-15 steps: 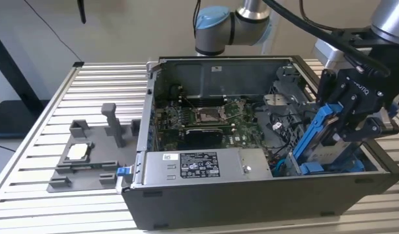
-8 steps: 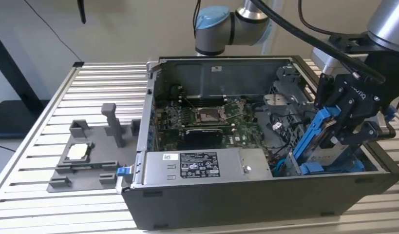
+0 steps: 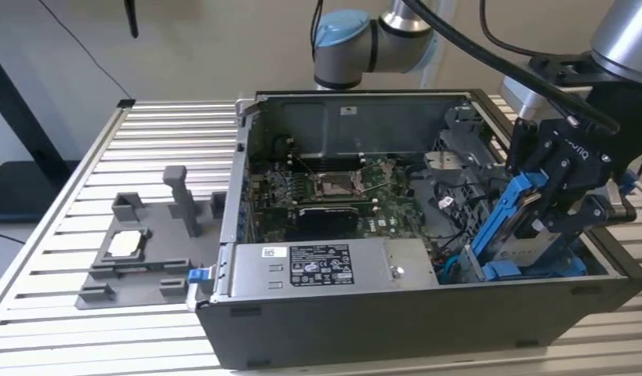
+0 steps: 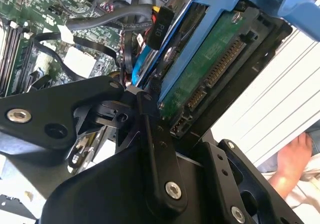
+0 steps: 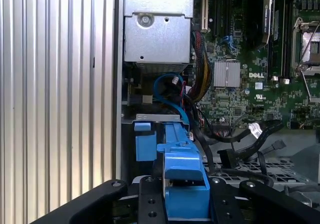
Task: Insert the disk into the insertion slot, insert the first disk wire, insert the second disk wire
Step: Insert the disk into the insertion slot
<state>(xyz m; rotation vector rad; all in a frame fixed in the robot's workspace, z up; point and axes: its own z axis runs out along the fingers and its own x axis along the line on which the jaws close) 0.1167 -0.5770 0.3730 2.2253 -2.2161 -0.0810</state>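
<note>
1. While your black two-finger gripper (image 3: 559,207) pinches the flat silver-grey disk in its bright blue plastic carrier (image 3: 517,213), the disk stands tilted.
2. Its lower end appears to sit at the mouth of the small grey sheet-metal insertion slot (image 5: 156,117), not seated.
3. Loose black disk wires (image 5: 252,132) lie nearby, and the disk's connector is bare, so both wire steps look undone.

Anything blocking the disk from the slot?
Nothing visible lies between them. The gripper holds the disk tilted, its lower end at the slot. Black cables and a blue cable sit close beside it, not across the opening.
</note>
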